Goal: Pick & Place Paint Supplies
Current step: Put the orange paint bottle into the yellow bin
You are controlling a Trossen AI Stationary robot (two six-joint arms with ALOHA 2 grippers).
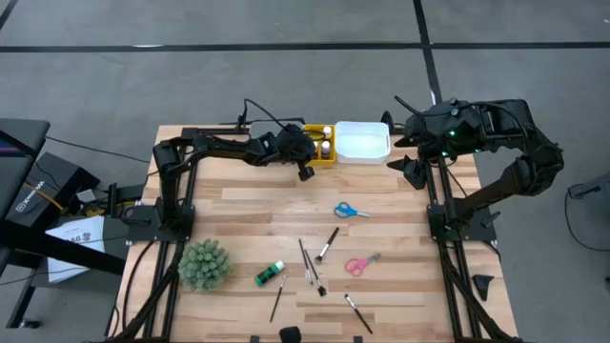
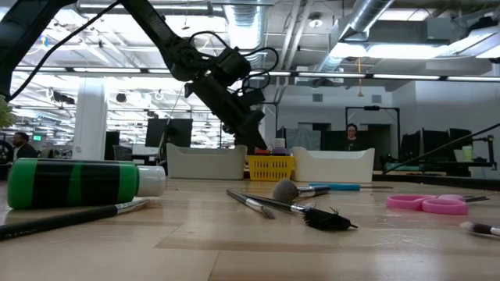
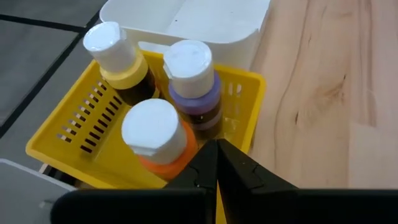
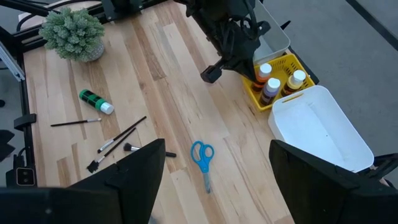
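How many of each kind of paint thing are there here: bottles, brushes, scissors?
Paint bottles: 4 (three in the yellow tray, a green bottle lying on the table)
Brushes: 5
Scissors: 2 (blue pair, pink pair)
Total: 11

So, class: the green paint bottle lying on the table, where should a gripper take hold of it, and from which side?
Grip the green paint bottle across the middle of its body, coming straight down from above. It lies flat on its side with bare wood on both long sides, so fingers can straddle the round barrel; the white cap end is narrower.
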